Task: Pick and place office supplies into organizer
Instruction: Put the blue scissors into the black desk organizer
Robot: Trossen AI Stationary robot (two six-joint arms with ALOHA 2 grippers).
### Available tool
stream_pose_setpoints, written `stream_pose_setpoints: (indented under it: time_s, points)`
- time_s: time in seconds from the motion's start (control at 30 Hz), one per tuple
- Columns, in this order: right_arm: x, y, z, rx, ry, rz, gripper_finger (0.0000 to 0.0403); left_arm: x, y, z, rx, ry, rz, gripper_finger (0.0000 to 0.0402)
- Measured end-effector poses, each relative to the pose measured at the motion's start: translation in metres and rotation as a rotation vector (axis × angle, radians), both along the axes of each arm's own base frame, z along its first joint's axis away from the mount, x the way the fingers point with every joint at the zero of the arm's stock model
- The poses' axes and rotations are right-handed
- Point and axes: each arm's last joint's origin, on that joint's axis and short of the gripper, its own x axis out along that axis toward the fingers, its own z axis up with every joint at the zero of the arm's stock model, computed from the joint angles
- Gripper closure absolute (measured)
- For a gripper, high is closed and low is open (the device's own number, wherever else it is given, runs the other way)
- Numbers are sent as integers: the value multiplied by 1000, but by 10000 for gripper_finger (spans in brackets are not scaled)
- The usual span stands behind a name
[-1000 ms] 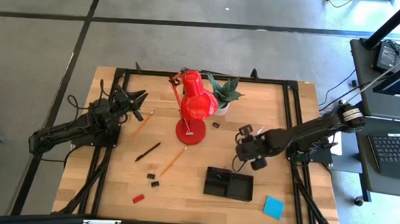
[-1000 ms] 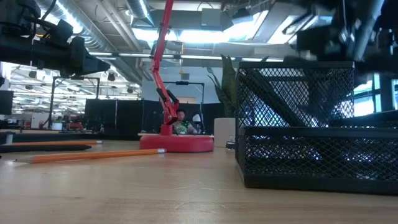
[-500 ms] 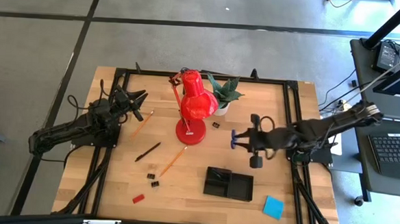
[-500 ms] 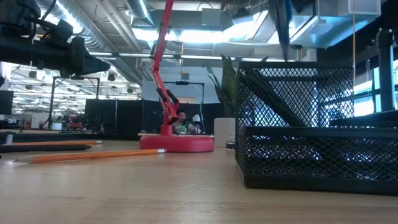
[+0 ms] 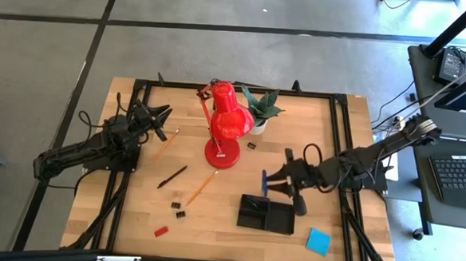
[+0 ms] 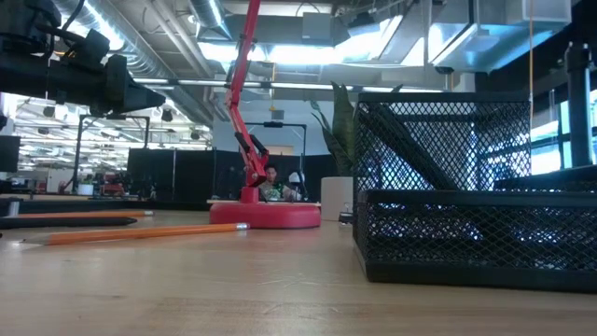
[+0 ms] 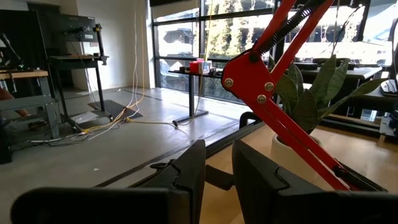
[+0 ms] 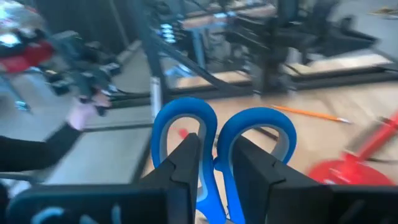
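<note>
Transport step: right tool (image 5: 277,181) clamped on blue-handled scissors (image 8: 217,140), held blades-down high above the black mesh organizer (image 5: 266,214) near table front. Next, prob.: lower into a compartment w/o snagging, then release. Left tool (image 7: 214,174) narrow, empty, idle at table's far-left edge.

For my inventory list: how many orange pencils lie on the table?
2. One pencil lies left of the red lamp's base, near the left arm. The other pencil lies in front of the base. More may be hidden.
</note>
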Motion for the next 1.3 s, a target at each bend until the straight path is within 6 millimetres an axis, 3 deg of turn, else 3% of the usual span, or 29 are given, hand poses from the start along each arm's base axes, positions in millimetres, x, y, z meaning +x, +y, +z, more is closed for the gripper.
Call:
stream_pose_setpoints:
  time_s: [0.33,0.67,1.3]
  points:
    - [11,18,-15,59,40,41,326,0,0,0,0,0,0,327]
    - [29,29,-46,10,151,34,325,0,0,0,0,0,0,327]
    - [46,33,-86,55,323,-45,322,0,0,0,0,0,0,327]
